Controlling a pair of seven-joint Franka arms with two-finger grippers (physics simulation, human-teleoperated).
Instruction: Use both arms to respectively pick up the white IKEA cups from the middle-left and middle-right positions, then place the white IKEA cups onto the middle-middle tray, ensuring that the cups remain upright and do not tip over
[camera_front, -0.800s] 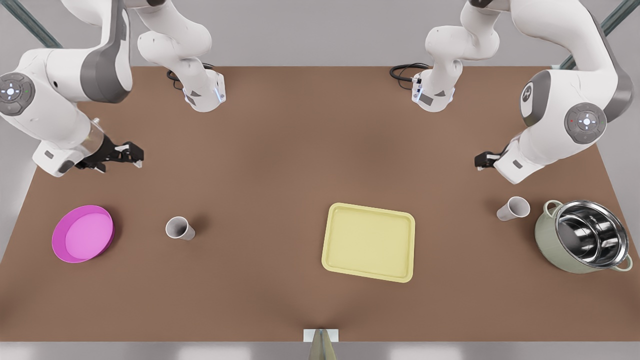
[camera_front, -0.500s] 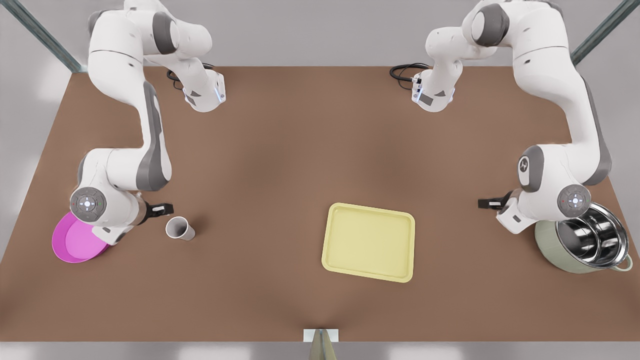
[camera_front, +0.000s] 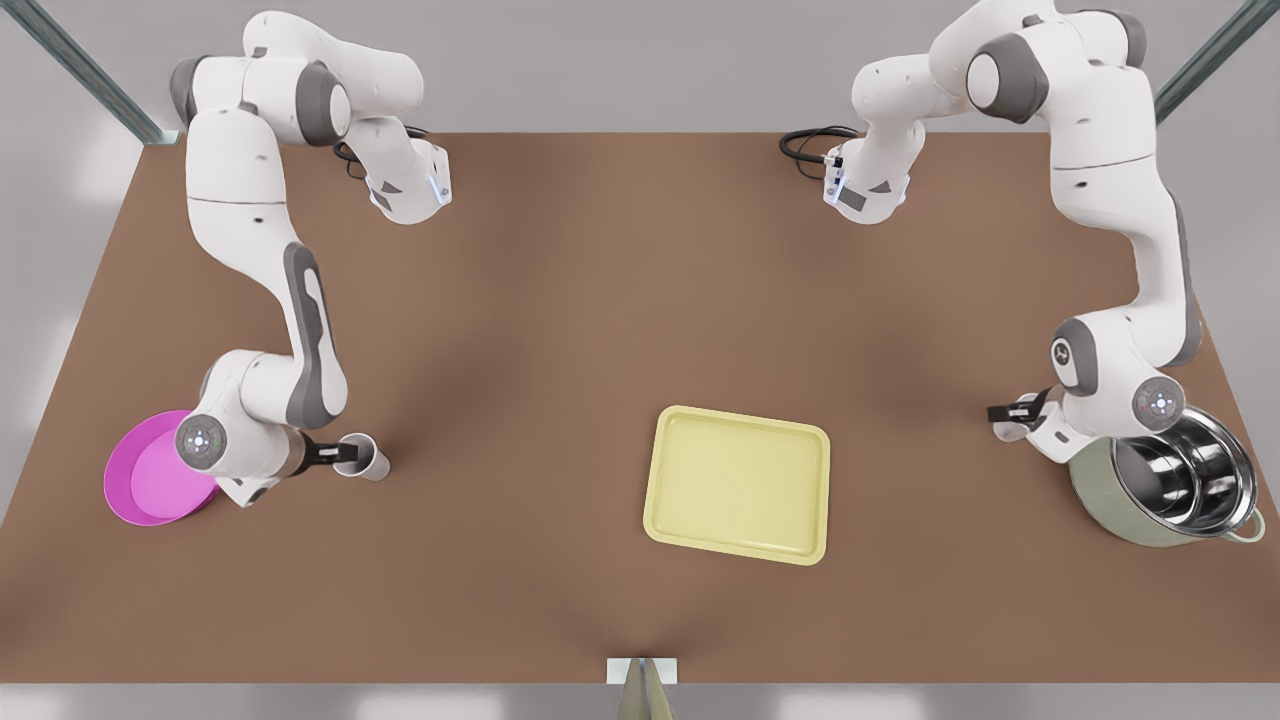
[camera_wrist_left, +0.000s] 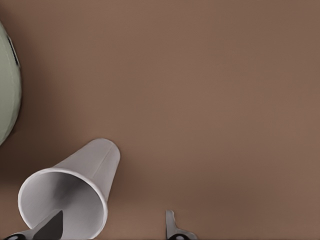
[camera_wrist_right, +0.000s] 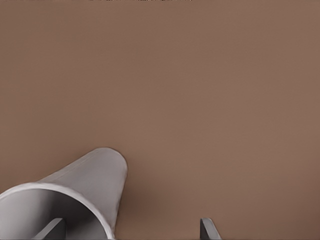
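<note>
— Where do we stand with the left gripper (camera_wrist_left: 110, 227)?
— Open wide; one finger (camera_wrist_left: 50, 225) sits over the mouth of its cup (camera_wrist_left: 95, 165), the other out past the wall, nothing held. The cup stands upright beside the green pot (camera_wrist_left: 7, 90)
— And the right gripper (camera_wrist_right: 130, 230)?
— Same: spread, empty, one finger (camera_wrist_right: 50, 230) over its cup (camera_wrist_right: 95, 172), next to the magenta bowl (camera_front: 150, 490)
— So we pinch each near wall
— Yes, then carry inward; the tray (camera_front: 740, 412) lies between us, nearer the left arm's cup
</note>
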